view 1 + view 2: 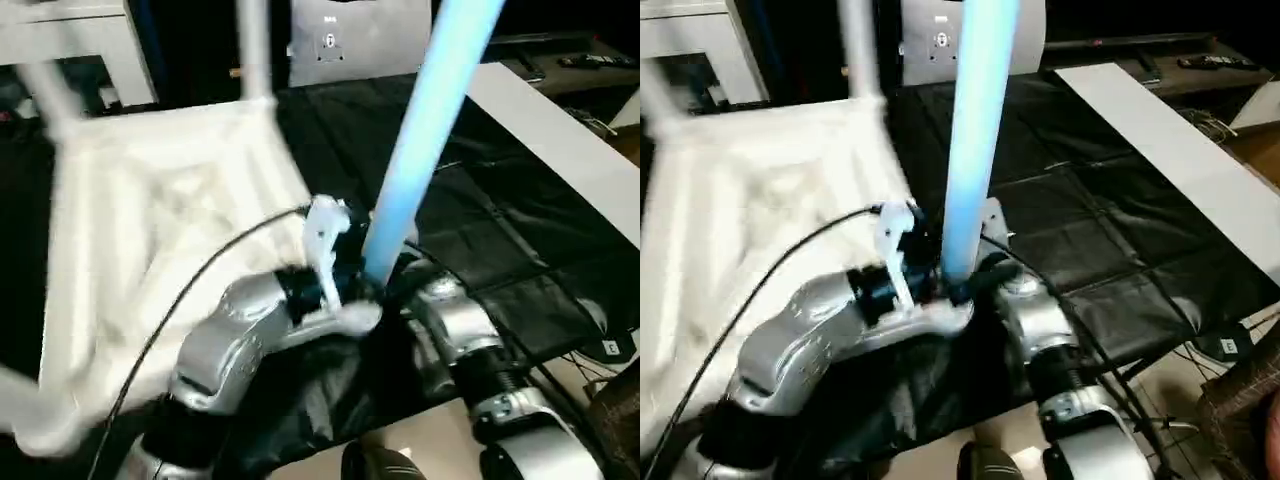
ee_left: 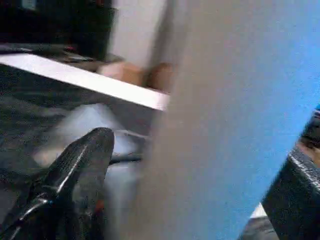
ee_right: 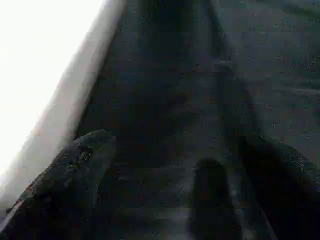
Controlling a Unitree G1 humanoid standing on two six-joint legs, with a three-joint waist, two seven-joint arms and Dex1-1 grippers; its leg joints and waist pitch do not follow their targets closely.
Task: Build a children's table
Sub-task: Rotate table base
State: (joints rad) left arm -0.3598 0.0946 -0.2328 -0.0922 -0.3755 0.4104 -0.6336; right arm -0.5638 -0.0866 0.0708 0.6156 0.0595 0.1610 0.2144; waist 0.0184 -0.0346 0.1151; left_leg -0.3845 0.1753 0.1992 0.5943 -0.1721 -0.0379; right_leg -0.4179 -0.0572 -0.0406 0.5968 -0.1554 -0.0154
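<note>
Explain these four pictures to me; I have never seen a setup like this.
This is a two-armed humanoid robot building a children's table. The two wide pictures come from cameras on its head, looking down; the other two come from cameras on its wrists. On the black cloth lies the white tabletop, upside down, with a fitted leg standing up from a corner. The left gripper is open around a leg standing in the tabletop's near right corner. The right gripper is open and empty.
</note>
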